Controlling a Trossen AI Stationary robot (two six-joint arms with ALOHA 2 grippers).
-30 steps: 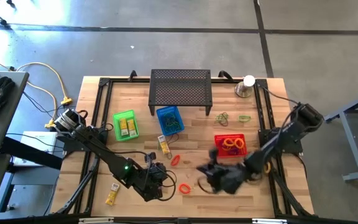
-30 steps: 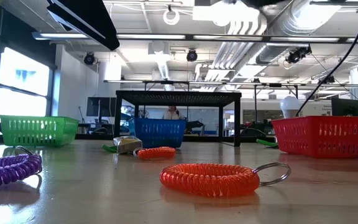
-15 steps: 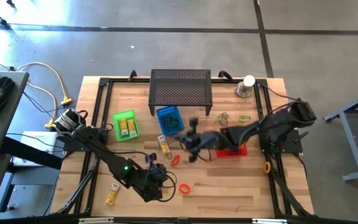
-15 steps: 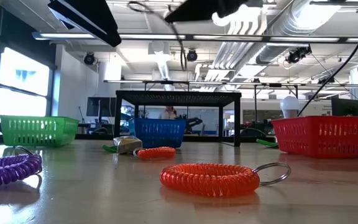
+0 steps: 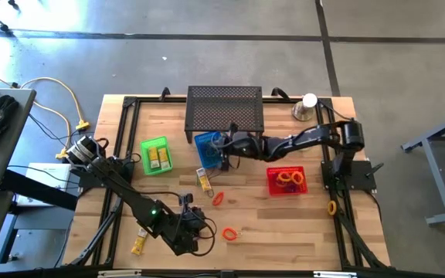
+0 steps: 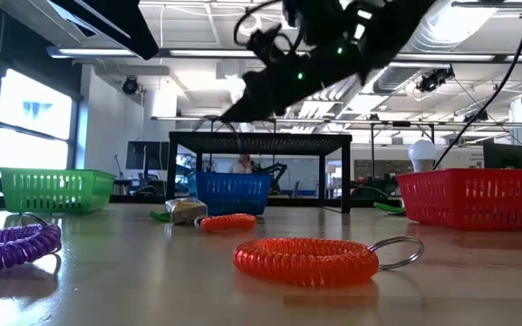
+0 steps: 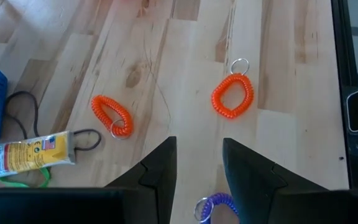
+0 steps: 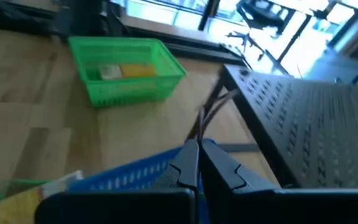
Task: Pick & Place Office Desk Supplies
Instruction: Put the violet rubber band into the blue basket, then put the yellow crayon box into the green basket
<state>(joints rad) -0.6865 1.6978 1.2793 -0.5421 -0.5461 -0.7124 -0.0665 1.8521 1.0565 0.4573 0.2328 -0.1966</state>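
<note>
My right gripper (image 5: 227,144) hovers over the blue basket (image 5: 209,150) and is shut on a thin dark band (image 8: 207,111); the low view shows this gripper (image 6: 234,110) high above the table. My left gripper (image 7: 197,163) stands open over the near part of the table, touching nothing. Ahead of it on the wood lie two orange coil loops (image 7: 233,96) (image 7: 112,116), a purple coil (image 7: 219,205) and a yellow tube packet (image 7: 23,155). Another yellow packet (image 5: 138,243) lies at the near left. My right gripper pinches the thin dark band between its shut fingertips, and the strands (image 8: 201,124) stick out just past them. The fingers reach in from the table's right side, slanting a little downward. The band is lifted clear, above the blue basket's rim.
A green basket (image 5: 155,155) with yellow packets sits at the left and a red basket (image 5: 287,181) with orange loops at the right. The black perforated stand (image 5: 225,109) and a silver cup with a white ball (image 5: 306,107) are at the far edge. Green loops (image 5: 278,145) lie by the stand.
My right gripper has swept from the near right of the table toward the far left, past the red basket, to above the blue basket. It stayed shut, rolled as it went, and carried the thin dark band along. The coils on the table have not moved.
</note>
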